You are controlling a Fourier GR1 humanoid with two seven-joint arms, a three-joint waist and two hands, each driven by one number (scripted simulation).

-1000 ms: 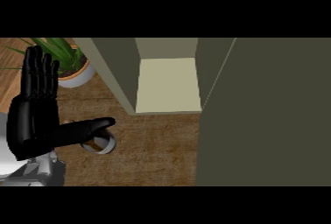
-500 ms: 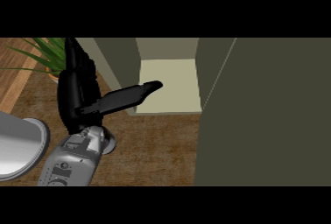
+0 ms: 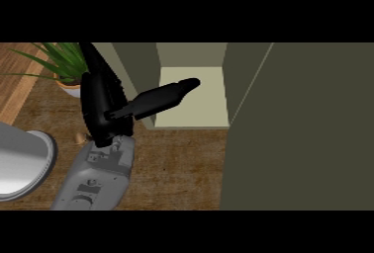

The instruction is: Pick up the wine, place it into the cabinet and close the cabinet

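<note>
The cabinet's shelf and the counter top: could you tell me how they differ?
The cabinet's shelf is plain pale cream; the counter top is brown and grained. The shelf sits boxed between olive walls; the counter top lies open. Both are flat and level.

Left hand (image 3: 106,106) open, fingers straight upward, thumb out to the right.

No text, label, brand, number or sign can be read anywhere. The olive-green open cabinet (image 3: 292,128) beside the black left hand (image 3: 110,106) has plain faces, and the white pot of the green leafy plant (image 3: 71,89) just behind that hand carries no lettering either.
</note>
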